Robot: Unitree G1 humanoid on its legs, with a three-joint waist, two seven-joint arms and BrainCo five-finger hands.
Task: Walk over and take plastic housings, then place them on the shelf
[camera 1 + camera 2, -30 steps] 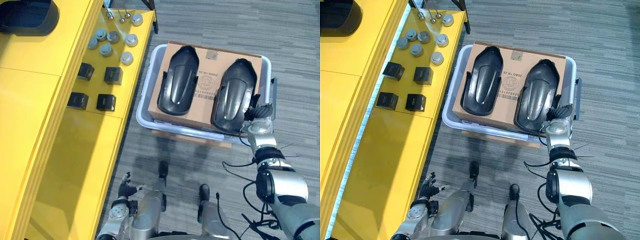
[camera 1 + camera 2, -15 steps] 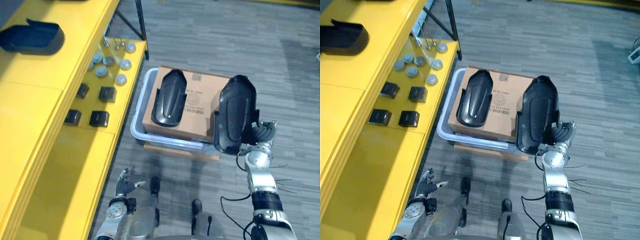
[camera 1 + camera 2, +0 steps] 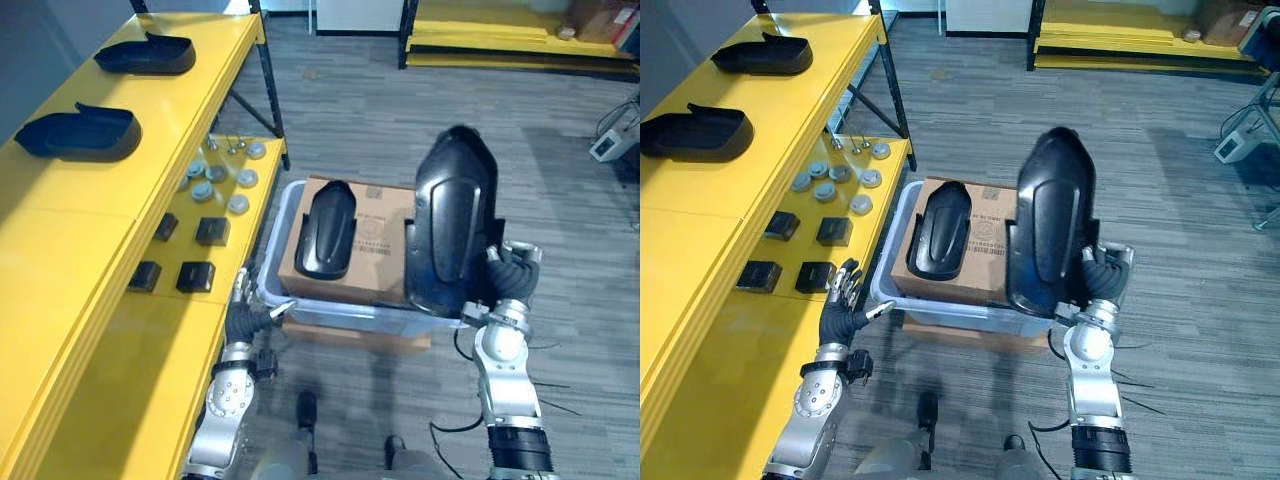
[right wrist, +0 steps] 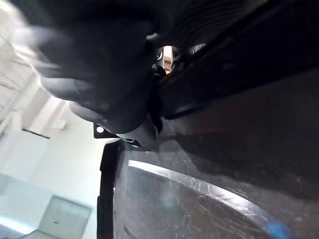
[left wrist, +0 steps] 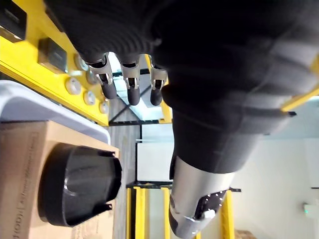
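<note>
My right hand (image 3: 512, 276) is shut on the lower end of a black plastic housing (image 3: 450, 230), which stands upright in the air above the right side of a cardboard box (image 3: 375, 232). In the right wrist view that housing (image 4: 209, 199) lies right against the hand (image 4: 99, 64). A second black housing (image 3: 325, 228) lies on the box's left half. The box sits in a grey bin (image 3: 272, 272). My left hand (image 3: 843, 311) is open, fingers straight, beside the yellow shelf (image 3: 60, 230). Two more housings (image 3: 150, 55) (image 3: 80, 135) rest on the shelf's top.
Small black blocks (image 3: 195, 276) and grey round caps (image 3: 215, 180) lie on the shelf's lower level. A black shelf leg (image 3: 272, 100) stands behind the bin. More yellow racking (image 3: 500, 45) runs along the back, and a white device (image 3: 612, 145) sits at the right.
My right hand has lifted the right-hand housing off the box and stood it upright. The left hand has risen beside the bin. The camera has tipped up, so more shelf shows.
</note>
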